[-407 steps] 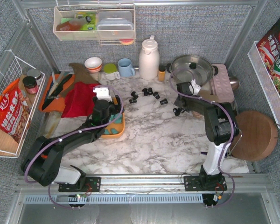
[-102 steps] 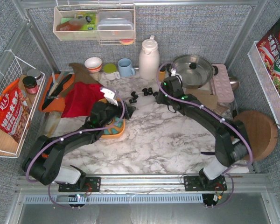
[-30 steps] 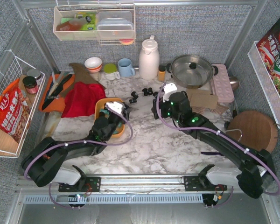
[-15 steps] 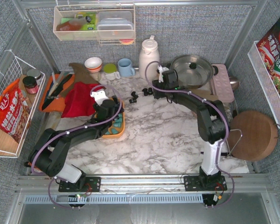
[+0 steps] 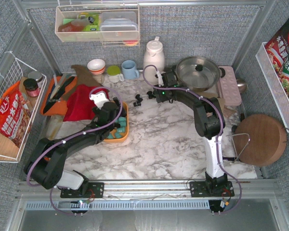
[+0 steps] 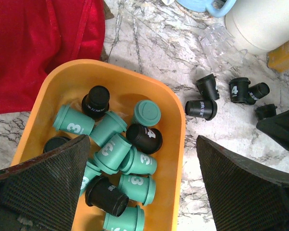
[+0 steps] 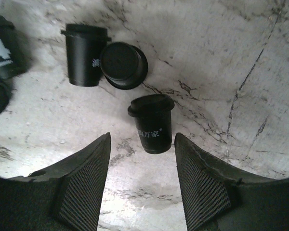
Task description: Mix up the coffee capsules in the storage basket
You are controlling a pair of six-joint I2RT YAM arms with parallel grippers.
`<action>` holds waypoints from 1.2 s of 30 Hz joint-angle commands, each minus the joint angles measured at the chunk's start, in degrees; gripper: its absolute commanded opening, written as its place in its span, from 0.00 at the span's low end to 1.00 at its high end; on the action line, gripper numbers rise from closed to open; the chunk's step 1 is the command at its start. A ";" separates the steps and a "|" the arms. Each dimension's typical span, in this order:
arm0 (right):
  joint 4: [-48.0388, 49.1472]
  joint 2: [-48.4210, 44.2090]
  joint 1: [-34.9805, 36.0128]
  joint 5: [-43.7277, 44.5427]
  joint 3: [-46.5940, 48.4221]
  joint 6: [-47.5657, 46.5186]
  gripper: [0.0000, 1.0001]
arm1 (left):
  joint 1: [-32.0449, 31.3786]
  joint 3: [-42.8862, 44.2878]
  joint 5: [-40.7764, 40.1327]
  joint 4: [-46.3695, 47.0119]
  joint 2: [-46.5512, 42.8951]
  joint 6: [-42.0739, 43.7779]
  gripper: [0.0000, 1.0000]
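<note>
The right claw stands half open astride a black capsule on the table, not gripping it. An off-centre squeeze could squirt it away or knock its black neighbours. The left claw hangs wide open and empty over the orange basket, and a low sweep could shove the rim. The basket holds mostly teal capsules and a few black ones. Loose black capsules lie on the table just beside it.
</note>
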 commanded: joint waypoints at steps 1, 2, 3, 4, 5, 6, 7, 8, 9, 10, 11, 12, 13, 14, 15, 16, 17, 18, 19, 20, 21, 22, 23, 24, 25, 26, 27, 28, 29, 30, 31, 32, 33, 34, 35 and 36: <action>-1.80 1.38 0.00 1.80 1.49 -2.34 0.59 | 0.03 -0.66 -0.60 2.53 -0.94 1.79 0.99; -2.42 1.85 0.01 1.84 2.28 -2.34 0.58 | 0.03 -0.77 -0.49 2.73 -0.94 1.83 0.99; -2.62 2.24 0.02 1.72 2.83 -2.65 0.57 | 0.02 -0.81 -0.43 2.90 -0.94 1.88 0.99; -2.56 2.45 0.05 1.54 3.16 -2.95 0.56 | 0.03 -0.82 -0.35 2.89 -0.85 1.84 0.99; -2.36 2.61 0.07 1.35 3.43 -3.14 0.55 | 0.03 -0.79 -0.21 2.86 -0.78 1.95 0.99; -2.26 2.79 0.01 1.22 3.74 -3.38 0.55 | -0.02 -0.68 -0.12 2.88 -0.71 1.97 0.99; -2.33 3.06 0.01 1.07 4.10 -3.58 0.54 | 0.02 -0.65 -0.03 2.86 -0.63 1.98 0.99; -2.53 3.37 0.00 0.88 4.69 -3.84 0.54 | 0.03 -0.60 0.02 2.74 -0.63 1.98 0.99; -2.97 3.73 0.00 0.77 5.28 -4.03 0.54 | -0.01 -0.59 0.12 2.71 -0.55 2.02 0.99; -3.48 4.22 0.02 0.56 6.28 -4.20 0.54 | 0.00 -0.58 0.11 2.73 -0.54 2.06 0.99; -4.14 4.62 0.00 0.44 6.98 -4.35 0.54 | 0.02 -0.59 0.12 2.72 -0.62 2.06 0.99; -4.80 5.05 0.05 0.39 7.67 -4.38 0.53 | -0.01 -0.59 0.12 2.68 -0.59 2.11 0.99; -5.30 5.39 0.05 0.30 8.38 -4.47 0.52 | 0.03 -0.58 0.15 2.78 -0.66 2.15 0.99; -5.97 5.73 0.02 0.19 8.89 -4.49 0.50 | 0.02 -0.54 0.16 2.84 -0.72 2.23 0.99; -6.18 5.88 0.03 0.14 9.18 -4.58 0.46 | 0.01 -0.58 0.19 2.86 -0.76 2.36 0.99; -6.28 5.85 0.07 -0.07 9.20 -4.62 0.41 | 0.03 -0.59 0.36 3.07 -0.78 2.52 0.99; -6.09 5.66 0.01 -0.21 8.88 -4.56 0.35 | 0.00 -0.59 0.75 3.30 -0.77 2.83 0.99; -5.76 5.34 0.00 -0.36 8.35 -4.31 0.29 | -0.02 -0.64 1.22 3.63 -0.81 3.29 0.99; -5.48 4.80 0.05 -0.38 7.71 -3.88 0.26 | 0.02 -0.61 1.84 4.03 -0.81 3.81 0.99; -5.09 4.06 0.03 -0.58 6.96 -3.46 0.24 | 0.03 -0.60 2.57 4.41 -0.74 4.42 0.99; -4.59 3.11 0.00 -1.06 5.86 -3.01 0.22 | 0.01 -0.59 3.47 5.00 -0.75 5.08 0.99; -4.02 1.83 0.05 -1.48 4.79 -2.45 0.20 | 0.03 -0.66 4.58 5.64 -0.73 5.85 0.99; -3.42 0.49 0.01 -2.04 3.36 -1.76 0.19 | 0.03 -0.66 6.36 6.62 -0.60 7.12 0.99; -2.49 -1.29 0.01 -2.71 1.65 -1.05 0.19 | 0.06 -0.78 8.83 7.90 -0.43 8.70 0.99; -1.38 -3.29 0.08 -3.59 -0.20 -0.36 0.18 | 0.03 -1.15 11.84 9.53 -0.21 10.17 0.99; -0.05 -5.40 0.09 -4.65 -2.47 0.35 0.17 | 0.03 -1.51 14.85 11.49 -0.07 11.42 0.98; 1.68 -8.83 0.17 -5.68 -5.00 1.34 0.17 | 0.03 -1.89 18.51 13.47 0.22 12.66 0.97; 3.55 -11.61 0.30 -6.90 -8.00 2.27 0.17 | 0.01 -2.17 22.61 15.75 0.55 15.15 0.97; 5.70 -14.55 0.47 -7.95 -11.24 3.39 0.17 | 0.03 -2.32 26.51 18.03 1.06 16.87 0.96; 7.88 -17.63 0.64 -9.31 -14.50 4.61 0.17 | -0.01 -2.34 30.12 19.59 1.70 17.85 0.97; 9.95 -20.60 0.82 -10.86 -17.87 6.22 0.17 | -0.05 -2.36 33.40 20.93 2.25 18.03 0.97; 12.96 -23.75 1.04 -12.46 -22.18 8.01 0.17 | -0.06 -2.62 35.16 22.95 2.78 18.06 0.98; 15.19 -26.62 1.24 -14.28 -25.22 10.02 0.17 | -0.06 -3.23 36.91 25.00 3.23 18.31 0.98; 17.22 -29.27 1.51 -16.17 -28.13 12.11 0.17 | -0.13 -4.26 38.58 27.95 3.52 19.01 0.97; 19.20 -31.94 1.84 -18.71 -30.59 13.93 0.17 | -0.31 -5.33 40.00 31.00 3.72 20.05 0.97; 20.70 -34.20 2.20 -20.13 -32.97 15.81 0.17 | -0.58 -6.73 41.11 34.35 3.78 21.64 0.97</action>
